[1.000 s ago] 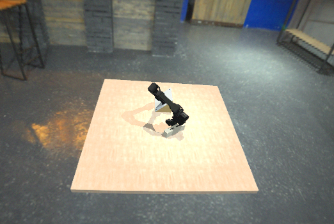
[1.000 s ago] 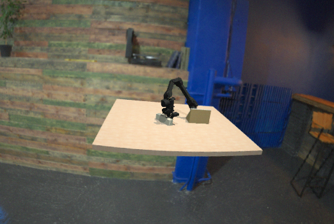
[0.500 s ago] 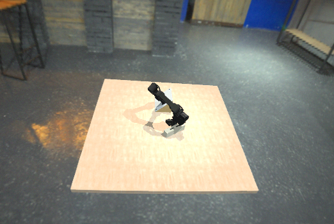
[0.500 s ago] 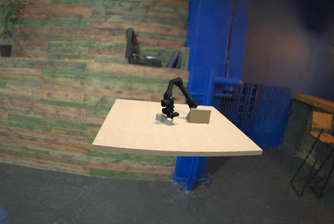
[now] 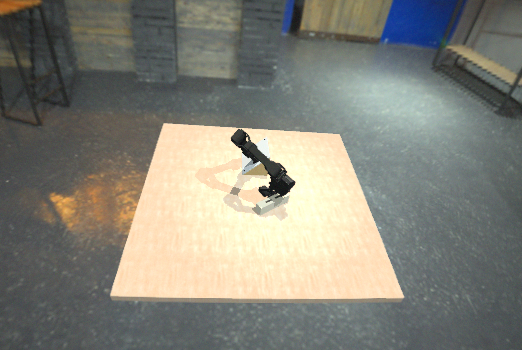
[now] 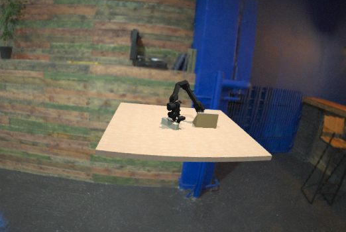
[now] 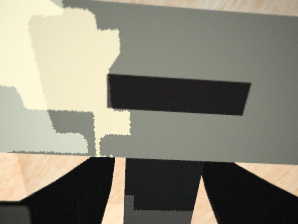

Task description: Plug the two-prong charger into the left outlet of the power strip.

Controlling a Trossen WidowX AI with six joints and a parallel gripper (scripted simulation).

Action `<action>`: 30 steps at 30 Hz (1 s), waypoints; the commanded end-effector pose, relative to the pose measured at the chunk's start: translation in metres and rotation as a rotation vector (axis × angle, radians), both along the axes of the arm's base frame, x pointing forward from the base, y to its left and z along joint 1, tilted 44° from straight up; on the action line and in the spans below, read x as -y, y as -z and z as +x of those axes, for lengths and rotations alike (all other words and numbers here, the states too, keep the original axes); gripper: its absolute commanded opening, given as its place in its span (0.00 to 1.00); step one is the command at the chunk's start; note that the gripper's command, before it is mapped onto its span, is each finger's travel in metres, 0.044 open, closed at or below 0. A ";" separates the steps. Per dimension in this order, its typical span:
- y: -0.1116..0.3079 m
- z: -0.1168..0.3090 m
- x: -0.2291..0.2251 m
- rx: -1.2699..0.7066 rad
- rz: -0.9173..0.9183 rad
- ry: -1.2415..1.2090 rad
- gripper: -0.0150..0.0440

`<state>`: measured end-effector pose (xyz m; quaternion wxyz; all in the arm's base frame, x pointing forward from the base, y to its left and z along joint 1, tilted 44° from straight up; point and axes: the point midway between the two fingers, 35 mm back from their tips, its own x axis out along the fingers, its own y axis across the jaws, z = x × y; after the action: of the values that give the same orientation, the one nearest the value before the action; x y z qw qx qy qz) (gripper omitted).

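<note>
The pale grey power strip (image 5: pixel 263 207) (image 6: pixel 169 124) (image 7: pixel 200 50) lies on the table under the gripper, with a long black rectangle on its upper face. The black charger (image 7: pixel 162 185) stands between the fingers in the wrist view, its front end at the strip's near edge. Its prongs are out of sight, so how deep they sit in the outlet cannot be told. My gripper (image 7: pixel 158 155) is open around the charger. A strip of table shows between the left finger and the charger; the right finger is very near the charger's front corner. The outlets are not discernible.
A wedge-shaped block (image 6: pixel 207 120) with a white sloping face (image 5: pixel 263 148) stands on the table (image 5: pixel 250 268) (image 6: pixel 159 144) close to the arm (image 5: pixel 265 158) (image 6: pixel 181 84). Shadows of the arm fall across the strip.
</note>
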<state>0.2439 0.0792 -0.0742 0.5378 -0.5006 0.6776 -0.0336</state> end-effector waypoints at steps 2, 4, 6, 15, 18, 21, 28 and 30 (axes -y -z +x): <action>0.000 0.000 0.000 0.002 0.001 -0.001 0.88; 0.000 0.000 0.000 0.002 0.001 -0.001 0.97; 0.000 0.000 0.000 0.002 0.001 -0.001 1.00; -0.001 -0.002 0.001 0.006 0.004 -0.002 1.00; -0.001 -0.002 0.002 0.007 0.005 -0.002 1.00; -0.002 -0.003 0.002 0.008 0.007 -0.002 1.00; -0.002 -0.005 0.003 0.011 0.010 -0.003 1.00; -0.002 -0.005 0.004 0.011 0.010 -0.003 1.00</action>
<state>0.2403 0.0763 -0.0721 0.5439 -0.4980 0.6746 -0.0334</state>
